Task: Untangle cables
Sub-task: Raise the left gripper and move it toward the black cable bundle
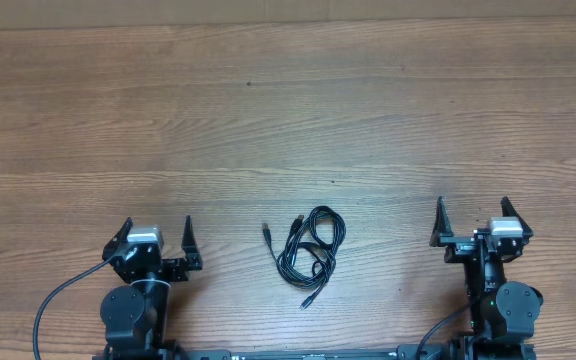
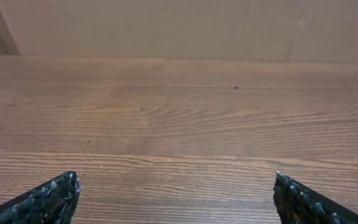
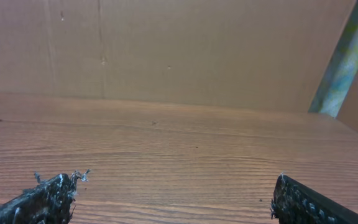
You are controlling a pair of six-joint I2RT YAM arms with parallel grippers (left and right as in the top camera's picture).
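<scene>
The cables (image 1: 308, 250) are thin black cords looped together in one small bundle on the wooden table (image 1: 288, 120), near the front edge between the two arms. One plug end points up-left, another lies at the bundle's lower end. My left gripper (image 1: 158, 232) is open and empty, to the left of the bundle. My right gripper (image 1: 473, 212) is open and empty, to the right of it. In the left wrist view the open fingertips (image 2: 176, 186) frame bare wood. In the right wrist view the fingertips (image 3: 176, 186) do the same. The cables are out of both wrist views.
A cardboard wall (image 2: 179, 28) stands along the table's far edge and also shows in the right wrist view (image 3: 166, 50). Thicker black arm cables (image 1: 53, 300) hang by the left base at the front edge.
</scene>
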